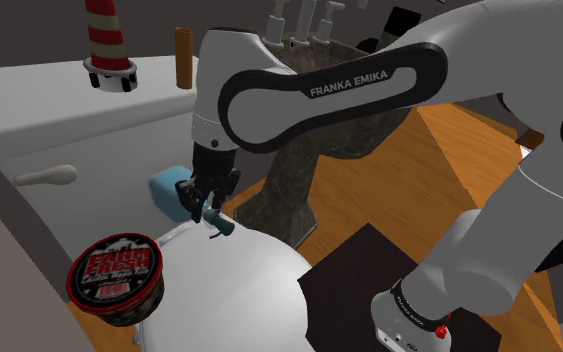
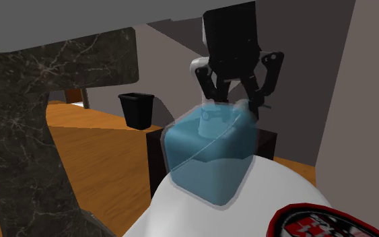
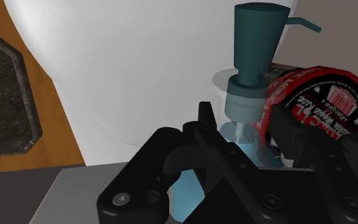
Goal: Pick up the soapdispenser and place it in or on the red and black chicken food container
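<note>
The soap dispenser (image 1: 166,190) has a clear blue body and a teal pump, and it lies sideways between my fingers. My gripper (image 1: 204,208) points down and is shut on it near the neck, just above the edge of a closed white toilet lid (image 1: 239,300). From the second exterior view, the blue body (image 2: 208,158) faces the camera, with the gripper (image 2: 238,97) behind it. In the wrist view the pump (image 3: 254,44) sticks out past the gripper (image 3: 241,127). The red and black container (image 1: 116,275) (image 2: 316,222) (image 3: 317,95) stands on the toilet lid, close beside the dispenser.
A dark marble pedestal sink (image 1: 299,170) (image 2: 19,134) stands close behind the gripper. A white toilet tank carries a red-and-white striped cone (image 1: 106,40), a brown cylinder (image 1: 183,58) and a white handle-shaped object (image 1: 47,176). A black bin (image 2: 137,110) sits on the wooden floor.
</note>
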